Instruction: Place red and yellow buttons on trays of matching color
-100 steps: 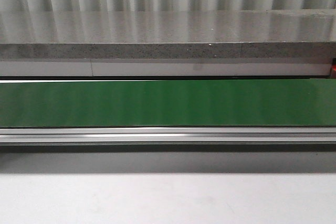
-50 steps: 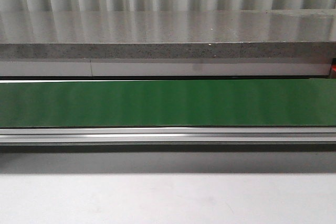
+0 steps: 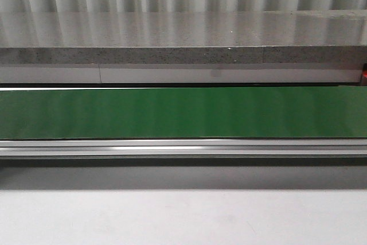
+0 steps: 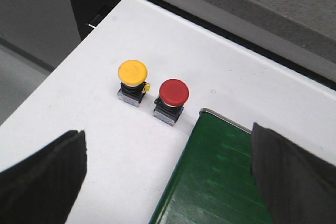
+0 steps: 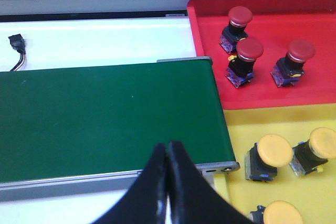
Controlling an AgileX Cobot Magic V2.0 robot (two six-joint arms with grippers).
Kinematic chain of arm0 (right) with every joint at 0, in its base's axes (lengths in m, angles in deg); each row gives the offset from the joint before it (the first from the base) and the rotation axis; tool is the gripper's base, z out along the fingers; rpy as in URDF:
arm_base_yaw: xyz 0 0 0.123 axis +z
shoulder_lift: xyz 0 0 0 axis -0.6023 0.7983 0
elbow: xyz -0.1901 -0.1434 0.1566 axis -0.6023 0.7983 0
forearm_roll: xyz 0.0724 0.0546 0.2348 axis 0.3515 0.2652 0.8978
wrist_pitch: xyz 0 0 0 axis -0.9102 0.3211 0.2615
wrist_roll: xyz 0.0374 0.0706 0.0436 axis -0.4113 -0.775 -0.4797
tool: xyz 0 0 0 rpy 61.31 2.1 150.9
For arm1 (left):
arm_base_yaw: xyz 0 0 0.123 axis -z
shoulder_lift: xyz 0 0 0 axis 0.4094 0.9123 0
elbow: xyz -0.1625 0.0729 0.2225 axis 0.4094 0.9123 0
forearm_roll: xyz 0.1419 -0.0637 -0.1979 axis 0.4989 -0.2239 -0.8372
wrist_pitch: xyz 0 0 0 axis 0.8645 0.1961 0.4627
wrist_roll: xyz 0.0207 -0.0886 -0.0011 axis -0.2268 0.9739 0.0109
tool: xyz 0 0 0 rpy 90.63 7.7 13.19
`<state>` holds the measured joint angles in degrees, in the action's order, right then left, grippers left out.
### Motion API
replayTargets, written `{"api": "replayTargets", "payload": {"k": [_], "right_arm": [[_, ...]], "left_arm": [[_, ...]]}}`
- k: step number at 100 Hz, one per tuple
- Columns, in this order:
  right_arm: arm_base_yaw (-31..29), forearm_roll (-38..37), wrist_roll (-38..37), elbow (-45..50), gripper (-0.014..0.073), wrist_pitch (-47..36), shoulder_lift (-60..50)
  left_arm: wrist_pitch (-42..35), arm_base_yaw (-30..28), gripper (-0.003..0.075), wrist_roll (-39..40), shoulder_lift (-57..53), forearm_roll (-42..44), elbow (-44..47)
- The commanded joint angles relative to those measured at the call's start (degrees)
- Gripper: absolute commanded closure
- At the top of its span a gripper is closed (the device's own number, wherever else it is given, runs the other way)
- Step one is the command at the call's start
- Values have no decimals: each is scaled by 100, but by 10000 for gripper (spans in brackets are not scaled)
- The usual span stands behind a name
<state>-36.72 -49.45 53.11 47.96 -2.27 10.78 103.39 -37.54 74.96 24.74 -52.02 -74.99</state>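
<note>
Front view showed only the long green conveyor belt [image 3: 183, 113] with its aluminium side rail [image 3: 183, 148] and the grey speckled stone ledge [image 3: 183, 54] behind it; no arm and no button appeared there. In the left wrist view, a yellow-capped push button on a small metal base [image 4: 132, 81] and a red-capped push button on a like base [image 4: 172, 100] stood upright just beside each other on the white table surface [image 4: 220, 72], near the belt's end but not on it. The left gripper [image 4: 168, 169] hung above with its black fingers [image 4: 42, 174] spread wide apart and nothing between them. In the right wrist view, the right gripper [image 5: 167, 182] had its fingertips pressed together, empty, over the belt's other end. Beside that end lay the red plastic tray [image 5: 315, 85], holding three red buttons, and touching it the yellow plastic tray [image 5: 241, 127], with at least three yellow buttons visible. Judgement: sorting was partly done, and the step in hand was the left arm's pick of one of the two loose buttons. The next move would call for descending squarely over one cap without knocking its close neighbour.
</note>
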Motion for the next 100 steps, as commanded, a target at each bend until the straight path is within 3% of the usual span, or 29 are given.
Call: {"api": "replayTargets", "payload": {"k": [1, 46, 100], "right_arm": [[7, -83, 44, -143, 661, -344, -14], [7, -83, 44, -143, 661, -344, -14], [7, -83, 44, -143, 661, -344, -14]], "left_arm": [[-347, -42, 113, 54, 443, -117, -424], [-518, -42, 113, 43, 2529, -259, -1337], [-1019, -42, 113, 43, 3323, -823, -1711]]}}
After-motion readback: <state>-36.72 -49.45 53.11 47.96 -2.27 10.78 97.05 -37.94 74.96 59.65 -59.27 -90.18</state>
